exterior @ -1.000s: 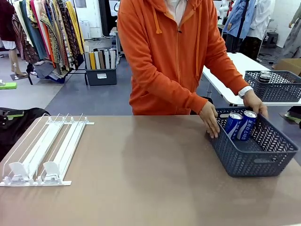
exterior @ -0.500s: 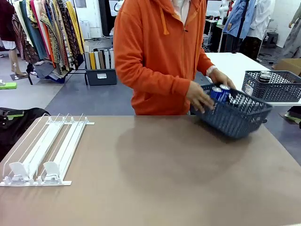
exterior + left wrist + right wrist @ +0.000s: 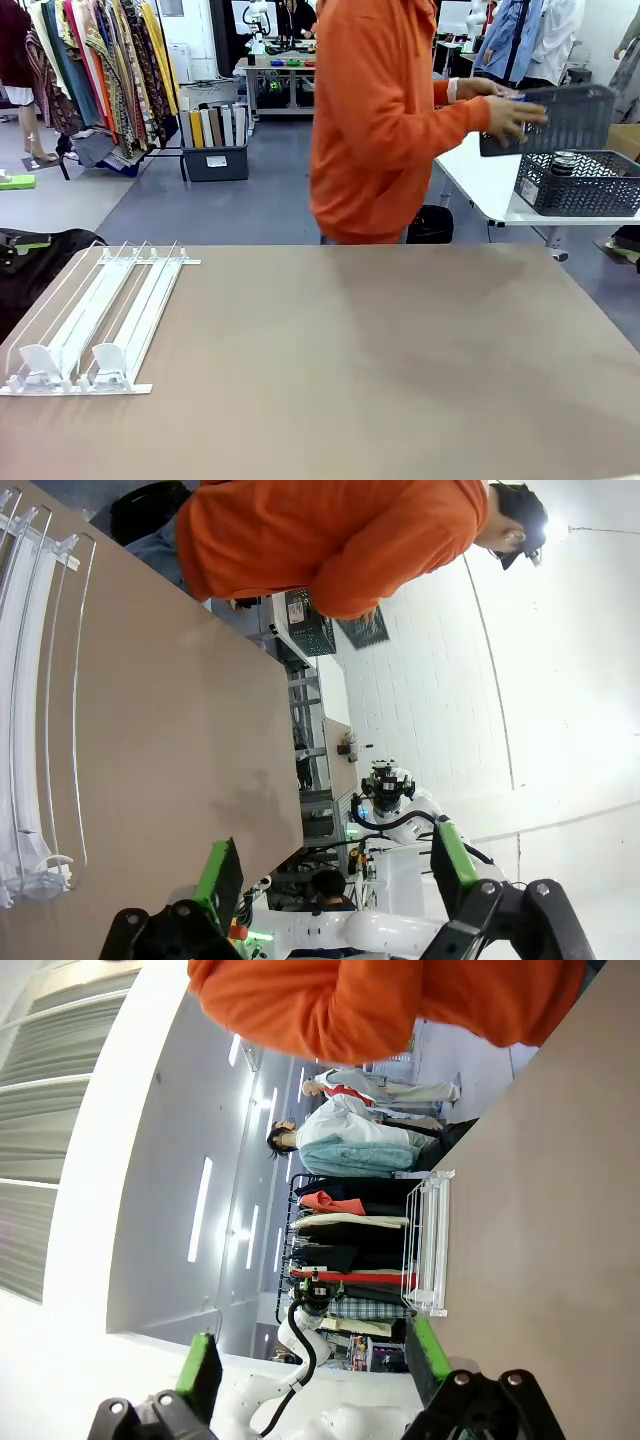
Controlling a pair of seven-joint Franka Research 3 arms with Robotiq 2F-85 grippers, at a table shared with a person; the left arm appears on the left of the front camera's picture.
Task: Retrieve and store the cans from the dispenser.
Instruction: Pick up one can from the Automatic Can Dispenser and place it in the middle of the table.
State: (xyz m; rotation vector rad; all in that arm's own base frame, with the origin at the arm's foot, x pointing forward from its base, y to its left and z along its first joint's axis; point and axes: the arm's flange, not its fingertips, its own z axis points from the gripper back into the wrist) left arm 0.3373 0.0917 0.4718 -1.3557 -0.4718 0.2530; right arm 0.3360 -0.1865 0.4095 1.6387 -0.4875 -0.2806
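Note:
The white dispenser (image 3: pixel 90 320) lies at the table's left, its rail lanes bare and two pusher blocks at the near end. It also appears as the dispenser (image 3: pixel 40 680) in the left wrist view and the dispenser (image 3: pixel 428 1245) in the right wrist view. A person in an orange hoodie holds a grey mesh basket (image 3: pixel 550 118) in the air off the table's far right; its cans are hidden behind the mesh. A dark can (image 3: pixel 563 162) sits in a second basket (image 3: pixel 580 185). My left gripper (image 3: pixel 335 865) and right gripper (image 3: pixel 312 1360) are open and hold nothing.
The brown table (image 3: pixel 350 360) stretches wide between the dispenser and the right edge. A white table (image 3: pixel 480 175) behind the person carries the second basket. Clothes racks (image 3: pixel 90 70) stand at the far left.
The person has lifted the basket with the blue cans off the table's right side and swung it up and away over the white table behind. The grippers stayed open.

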